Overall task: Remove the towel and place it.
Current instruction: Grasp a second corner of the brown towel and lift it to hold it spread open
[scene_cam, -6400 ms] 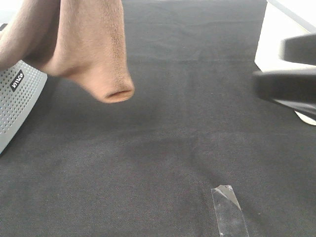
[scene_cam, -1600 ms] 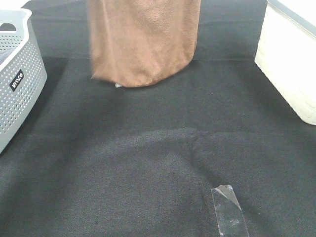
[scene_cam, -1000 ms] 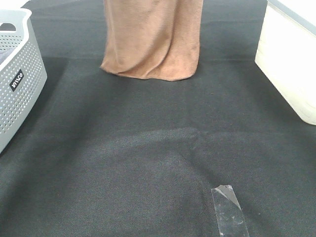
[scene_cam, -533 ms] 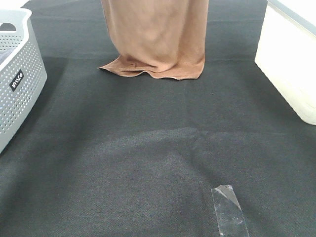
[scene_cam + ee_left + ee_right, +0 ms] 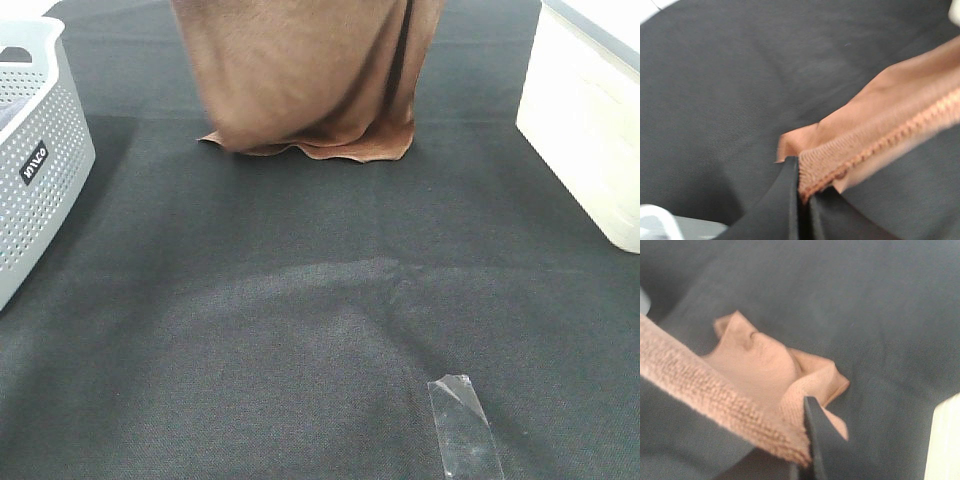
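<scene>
The brown plush towel hangs from above the top of the exterior high view at the far middle of the table. Its lower edge rests in folds on the black table covering. Both grippers are out of that view. In the left wrist view my left gripper is shut on the towel's stitched edge. In the right wrist view my right gripper is shut on another stitched edge of the towel. The white tag is hidden.
A grey perforated basket stands at the left edge. A cream box stands at the right edge. A strip of clear tape lies on the covering near the front.
The towel came from the left by the basket to the far middle and was lowered until its bottom edge folded onto the covering. Its hanging part has now spread a little wider on both sides.
</scene>
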{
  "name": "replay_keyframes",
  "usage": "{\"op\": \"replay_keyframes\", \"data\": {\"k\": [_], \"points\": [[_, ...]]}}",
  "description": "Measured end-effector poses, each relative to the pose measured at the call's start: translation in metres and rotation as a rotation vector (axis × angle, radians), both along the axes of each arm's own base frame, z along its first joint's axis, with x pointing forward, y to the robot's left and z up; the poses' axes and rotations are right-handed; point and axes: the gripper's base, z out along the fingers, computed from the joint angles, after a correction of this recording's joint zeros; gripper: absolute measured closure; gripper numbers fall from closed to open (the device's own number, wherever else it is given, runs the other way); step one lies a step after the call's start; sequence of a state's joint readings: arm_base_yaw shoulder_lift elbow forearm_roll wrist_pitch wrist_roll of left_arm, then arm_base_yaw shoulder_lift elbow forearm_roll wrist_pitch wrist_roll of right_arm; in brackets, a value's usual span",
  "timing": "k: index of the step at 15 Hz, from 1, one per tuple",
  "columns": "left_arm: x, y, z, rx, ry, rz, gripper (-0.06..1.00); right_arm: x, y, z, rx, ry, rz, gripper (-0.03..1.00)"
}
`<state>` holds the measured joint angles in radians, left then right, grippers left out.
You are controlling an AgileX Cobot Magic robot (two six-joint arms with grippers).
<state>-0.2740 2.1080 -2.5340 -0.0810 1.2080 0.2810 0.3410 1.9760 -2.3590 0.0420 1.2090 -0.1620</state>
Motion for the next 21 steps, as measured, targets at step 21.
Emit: {"op": "replay_keyframes", "data": {"k": [21], "points": [[-0.275,0.054,-0.053,-0.257,0.426,0.057,0.94,-0.228,-0.051,-0.057,0.192,0.401,0.039,0.97]]}}
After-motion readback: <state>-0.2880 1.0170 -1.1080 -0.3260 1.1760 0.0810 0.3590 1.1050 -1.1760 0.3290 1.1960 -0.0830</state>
